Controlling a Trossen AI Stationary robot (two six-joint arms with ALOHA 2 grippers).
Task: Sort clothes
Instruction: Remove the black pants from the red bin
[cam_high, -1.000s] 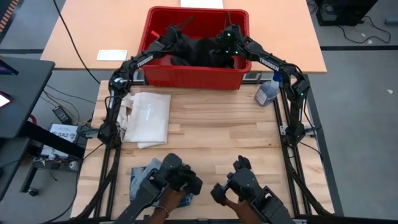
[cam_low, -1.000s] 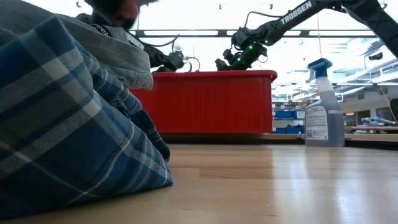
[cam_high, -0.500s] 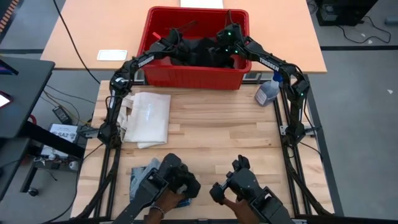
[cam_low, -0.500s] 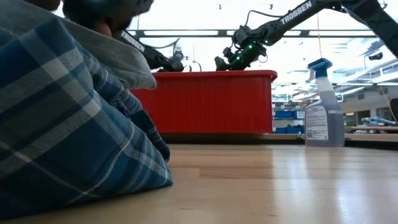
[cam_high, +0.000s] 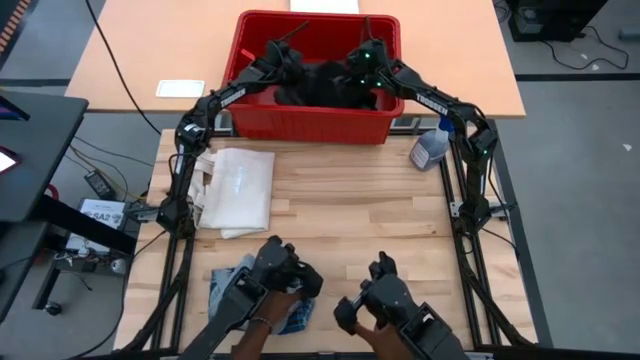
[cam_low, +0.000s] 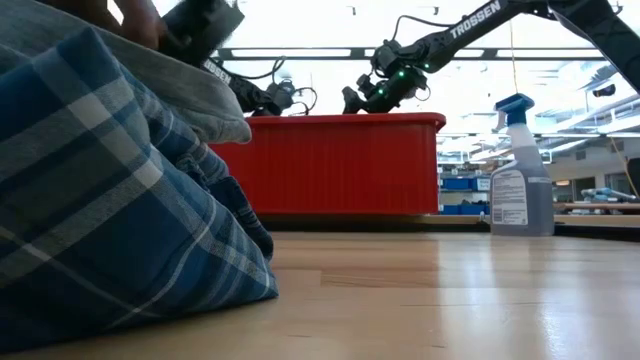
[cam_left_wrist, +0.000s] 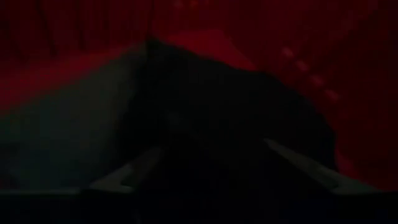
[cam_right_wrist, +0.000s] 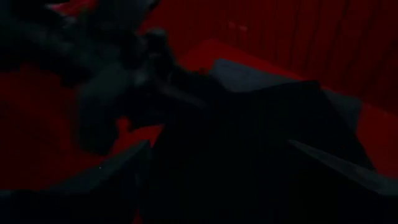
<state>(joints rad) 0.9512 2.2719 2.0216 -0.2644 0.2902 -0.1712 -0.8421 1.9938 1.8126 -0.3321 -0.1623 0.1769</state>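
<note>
Black fabric (cam_high: 325, 85) lies heaped in the red bin (cam_high: 385, 125) beyond the table (cam_high: 350, 215). It looks soft and light, so I judge pinching a raised fold best. My right jaws (cam_high: 352, 75) stand wide above it; my left jaws (cam_high: 283, 62) look parted.

Hidden inside the red bin (cam_high: 262, 125): both grippers' fingertips, lost among black fabric (cam_high: 320, 85) in the high view. Dark in both wrist views, but the paler fingers can be told from the fabric. Cut off at the low view's left edge: plaid cloth (cam_low: 100, 220). Half covered from above by handheld devices: plaid cloth (cam_high: 298, 318). Unreadable: spray bottle (cam_low: 520, 180) label.
</note>
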